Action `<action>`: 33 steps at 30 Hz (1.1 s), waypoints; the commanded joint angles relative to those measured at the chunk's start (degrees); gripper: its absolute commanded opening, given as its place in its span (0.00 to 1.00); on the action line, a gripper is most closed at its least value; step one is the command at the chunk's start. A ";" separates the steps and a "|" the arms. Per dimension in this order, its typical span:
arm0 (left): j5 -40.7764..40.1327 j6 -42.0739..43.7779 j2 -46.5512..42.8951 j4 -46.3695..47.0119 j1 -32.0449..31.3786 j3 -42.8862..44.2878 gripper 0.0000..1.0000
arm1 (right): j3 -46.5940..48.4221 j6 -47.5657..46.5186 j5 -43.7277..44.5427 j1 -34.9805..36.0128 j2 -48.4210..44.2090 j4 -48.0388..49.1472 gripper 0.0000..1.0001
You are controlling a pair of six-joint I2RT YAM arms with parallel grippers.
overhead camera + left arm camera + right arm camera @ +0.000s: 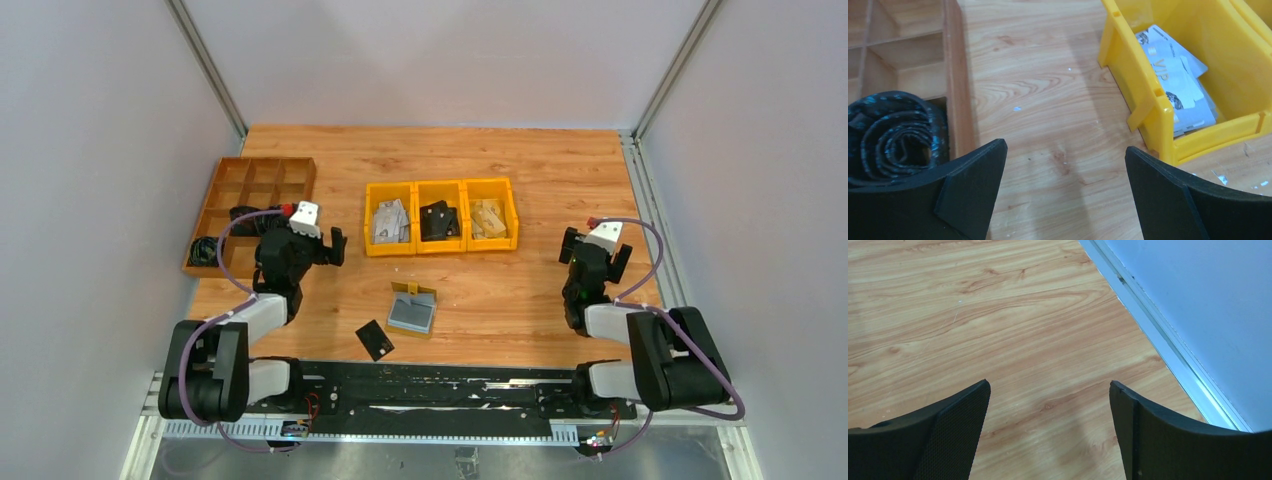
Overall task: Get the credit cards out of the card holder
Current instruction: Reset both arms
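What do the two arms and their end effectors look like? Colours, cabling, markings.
The left arm and right arm match: black joints, light grey links, looped purple cable, white wrist block with a red tip. The left end effector and right end effector have broad flat black fingers, angled at the tips.

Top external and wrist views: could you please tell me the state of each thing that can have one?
card holder, open, lying flat.
black card, out, lying beside the holder.
left hand, open, empty.
right hand, open, empty.
yellow bins, each holding items.
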 commanded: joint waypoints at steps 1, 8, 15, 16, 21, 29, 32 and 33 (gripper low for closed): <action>-2.59 -1.87 -2.37 5.82 1.35 -2.32 1.00 | -1.05 -1.26 -5.68 -2.72 0.67 4.20 0.92; -5.49 1.32 3.79 25.83 1.67 -9.27 1.00 | 0.46 -3.57 -17.23 -4.65 2.98 2.04 0.91; -7.27 -0.29 8.48 27.02 1.67 -7.35 1.00 | 1.15 -3.92 -16.39 -4.34 5.80 3.46 0.95; -7.31 -0.35 8.39 27.19 1.67 -7.20 1.00 | 0.52 -4.41 -16.39 -4.34 6.31 5.56 0.95; -8.70 -0.80 8.01 27.49 1.67 -7.86 1.00 | -0.30 -4.68 -16.53 -4.34 6.14 7.21 0.95; -10.36 -1.37 7.80 25.90 1.67 -7.22 1.00 | -0.37 -4.68 -16.50 -4.30 6.14 7.32 0.95; -10.20 -1.25 7.93 25.81 1.67 -7.14 1.00 | -0.37 -4.68 -16.52 -4.34 6.14 7.32 0.96; -10.23 -1.18 7.94 25.52 1.67 -6.98 1.00 | -0.38 -4.68 -16.56 -4.32 6.14 7.35 0.96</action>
